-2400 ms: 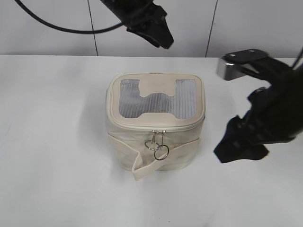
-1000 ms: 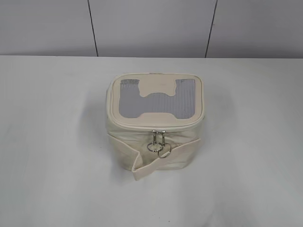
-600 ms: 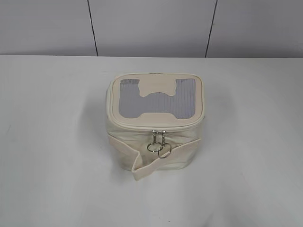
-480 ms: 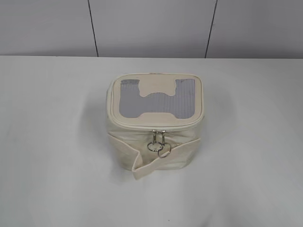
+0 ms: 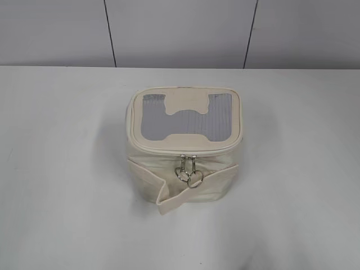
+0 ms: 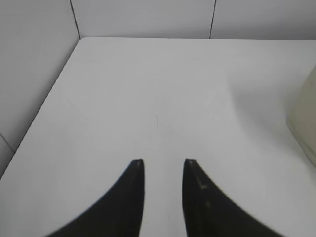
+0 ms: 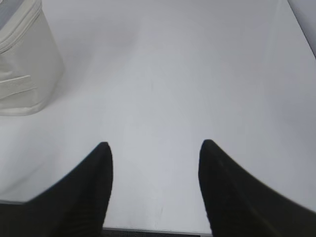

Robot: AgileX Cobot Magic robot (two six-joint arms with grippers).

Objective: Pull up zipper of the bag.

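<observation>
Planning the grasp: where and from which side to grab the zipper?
Take a ring pull of the zipper, coming from the bag's camera-facing front. Both sliders sit together mid-front under the lid rim, and the rings hang loose against the front wall down to the strap.

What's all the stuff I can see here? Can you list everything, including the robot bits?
bag: one, cream, standing upright in the middle of the table.
lid panels: grey ribbed, on top of the bag, around a cream patch.
zipper: one cream track round the lid's rim, with two small silver sliders side by side at the near face.
ring pulls: two, silver, hanging below the sliders.
strap: one, cream, across the bag's near face, its loose end sticking out lower left.
table: one, white.
wall: grey panels behind the table.
left gripper: black fingers apart, above bare table, holding nothing.
right gripper: black fingers wide apart, holding nothing.
</observation>
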